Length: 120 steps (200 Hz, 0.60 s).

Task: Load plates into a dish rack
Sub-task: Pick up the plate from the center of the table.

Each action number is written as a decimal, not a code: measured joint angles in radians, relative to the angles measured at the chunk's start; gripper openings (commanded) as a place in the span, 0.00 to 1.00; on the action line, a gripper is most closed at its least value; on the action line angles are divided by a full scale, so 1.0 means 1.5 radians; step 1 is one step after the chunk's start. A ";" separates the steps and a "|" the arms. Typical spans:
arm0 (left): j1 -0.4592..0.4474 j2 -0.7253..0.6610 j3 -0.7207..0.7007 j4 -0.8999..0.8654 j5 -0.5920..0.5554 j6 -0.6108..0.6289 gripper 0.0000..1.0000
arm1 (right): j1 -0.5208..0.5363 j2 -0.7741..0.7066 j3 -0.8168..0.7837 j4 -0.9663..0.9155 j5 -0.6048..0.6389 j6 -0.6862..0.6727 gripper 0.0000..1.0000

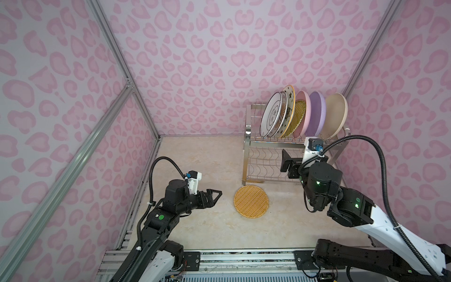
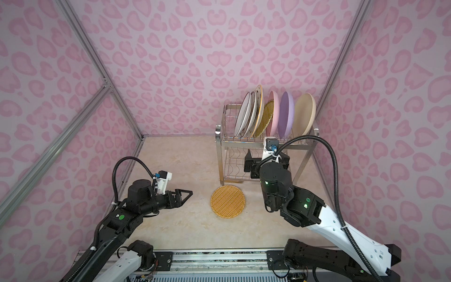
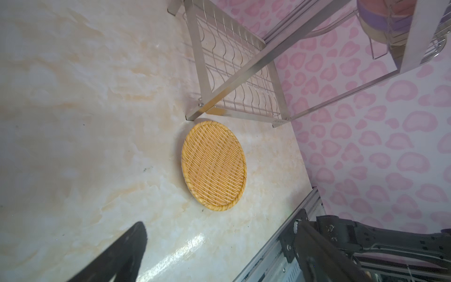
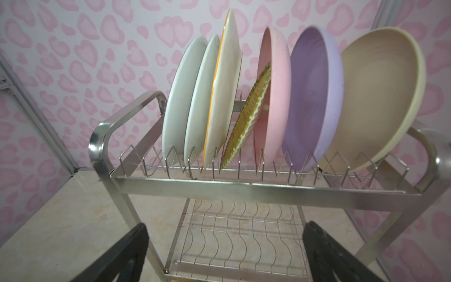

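A yellow woven plate (image 1: 251, 201) (image 3: 213, 164) lies flat on the table, just in front of the dish rack (image 1: 247, 156) (image 4: 244, 189). Several plates stand on edge in the rack's top tier: white ones (image 4: 183, 97), a second woven one (image 4: 249, 117), pink (image 4: 273, 97), lilac (image 4: 314, 97) and cream (image 4: 375, 97). My left gripper (image 1: 217, 198) hovers open to the left of the flat plate, apart from it. My right gripper (image 4: 225, 228) stands open and empty in front of the rack, level with the top tier, facing the standing plates.
The rack's lower tier of wavy wires (image 4: 244, 234) holds nothing. Pink patterned walls (image 1: 195, 61) with aluminium posts close in the marble table (image 1: 195, 158) on three sides. A metal rail (image 1: 244, 258) runs along the front edge.
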 measured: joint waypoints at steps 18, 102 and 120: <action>-0.053 0.066 -0.011 0.030 -0.023 -0.020 0.98 | -0.020 -0.054 -0.065 -0.014 -0.052 0.025 0.97; -0.143 0.349 -0.021 0.215 -0.083 -0.120 1.00 | -0.143 -0.133 -0.291 -0.006 -0.338 0.142 0.95; -0.143 0.402 -0.020 0.252 -0.079 -0.132 0.98 | -0.167 -0.135 -0.321 0.014 -0.392 0.165 0.98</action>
